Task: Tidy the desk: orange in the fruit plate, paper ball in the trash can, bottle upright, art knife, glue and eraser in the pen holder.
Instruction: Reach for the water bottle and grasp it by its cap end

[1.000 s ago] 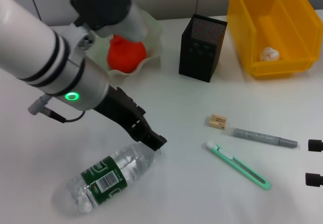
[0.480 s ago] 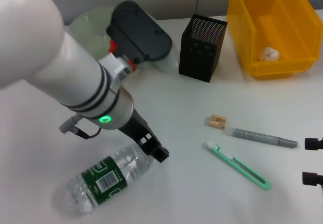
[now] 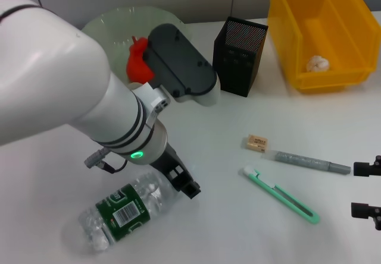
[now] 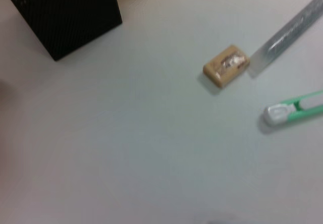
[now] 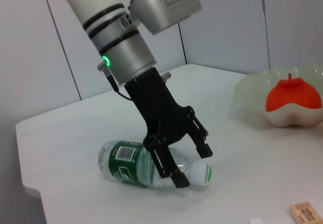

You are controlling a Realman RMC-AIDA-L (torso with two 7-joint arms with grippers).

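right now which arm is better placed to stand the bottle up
Left. Its claw is open and straddles the neck of the lying bottle, as the right wrist view shows. The right claw sits at the table's far right edge, beyond the art knife.

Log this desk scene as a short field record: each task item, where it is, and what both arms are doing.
orange: in the fruit plate
paper ball: in the yellow bin
bottle: lying on its side
left gripper: open, fingers astride the bottle's neck
eraser: on the desk
glue pen: on the desk beside the eraser
art knife: on the desk
pen holder: upright, contents not visible
right gripper: at the desk's right edge, open
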